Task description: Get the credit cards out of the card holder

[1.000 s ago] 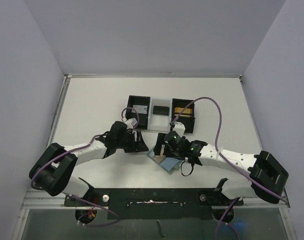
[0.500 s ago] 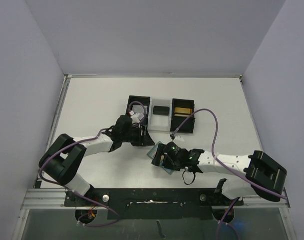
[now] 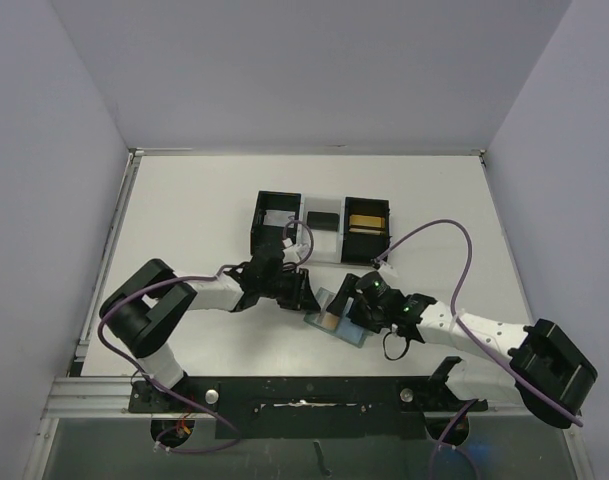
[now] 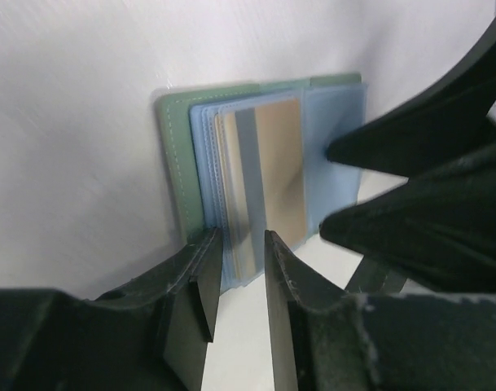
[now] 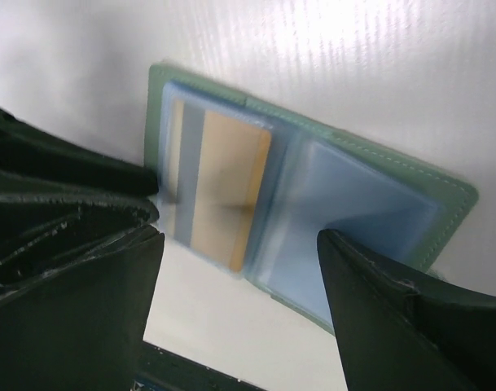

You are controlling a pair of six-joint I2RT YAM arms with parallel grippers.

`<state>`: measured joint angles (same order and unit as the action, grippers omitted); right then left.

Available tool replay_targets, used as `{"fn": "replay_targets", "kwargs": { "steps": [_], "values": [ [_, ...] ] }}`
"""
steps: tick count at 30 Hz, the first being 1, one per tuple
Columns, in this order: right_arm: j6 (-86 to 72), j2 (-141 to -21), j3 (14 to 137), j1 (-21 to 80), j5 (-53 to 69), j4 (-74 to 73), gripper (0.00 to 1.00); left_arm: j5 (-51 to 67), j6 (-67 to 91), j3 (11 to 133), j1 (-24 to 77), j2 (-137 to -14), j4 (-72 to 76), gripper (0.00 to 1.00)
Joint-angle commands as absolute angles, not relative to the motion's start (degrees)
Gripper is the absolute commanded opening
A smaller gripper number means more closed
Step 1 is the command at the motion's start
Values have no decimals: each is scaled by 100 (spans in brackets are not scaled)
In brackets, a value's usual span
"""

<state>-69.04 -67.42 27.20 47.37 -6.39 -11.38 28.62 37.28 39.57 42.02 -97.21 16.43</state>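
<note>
Grey-green outside and pale blue within, the small bifold card holder lies opened flat on the white counter, straight ahead of the left jaws and between them and the right jaws. A gold-and-silver credit card sits in the pocket nearest the left jaws. The other pale blue pocket, on the right jaws' side, looks empty (nothing shows through its film).

The left jaws are drawn in to a slim gap, and the card's near edge shows in that gap just past their fingertips; no pinch on it can be seen. The right jaws are spread wide, with one fingertip at the card's half and the other over the empty pocket, apparently pinning the holder to the counter. A black-and-clear three-compartment tray lies beyond both jaws, well apart from the holder.

The step in hand looks like the grasp on this card, with one side bracing and the other reaching. The next move calls for the left jaws to get the card's edge alone between them, not the pocket's lip, then press together. After that they should draw the card back along its own plane while the right jaws keep the holder from sliding after it. A grip that catches the blue film too would likely drag the whole holder.
</note>
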Motion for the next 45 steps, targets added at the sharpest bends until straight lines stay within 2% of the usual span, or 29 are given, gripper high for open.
{"fn": "replay_targets", "kwargs": {
  "steps": [1,6,11,15,20,24,29,34,45],
  "values": [
    [-6537,-6657,2807,4491,-713,-1368,78,2954,3905,3681,4415,-9632,2213,26],
    [-6224,-7045,3245,4464,-732,-1559,73,2843,4130,3342,4632,-9497,2397,24],
    [-5852,-7292,3618,4645,-751,-1613,62,2581,4278,3109,4649,-9203,2480,22],
    [-5771,-7591,4104,4990,-1202,-2139,60,2086,4256,2969,4649,-8737,2289,22],
    [-5796,-8116,4817,5407,-1862,-2838,60,1016,4343,2622,4627,-7856,1916,23],
    [-5869,-8531,5165,5553,-2066,-3087,65,178,4425,2435,4582,-7139,1487,26],
    [-5897,-8943,5448,5634,-2164,-3270,66,-359,4508,2175,4503,-6409,1296,30],
    [-5911,-9137,5482,5650,-2177,-3324,65,-494,4476,2088,4441,-6093,1197,31],
    [-5836,-9150,5180,5561,-1920,-2942,67,-202,4418,2233,4421,-6392,1326,32]
  ]
}}
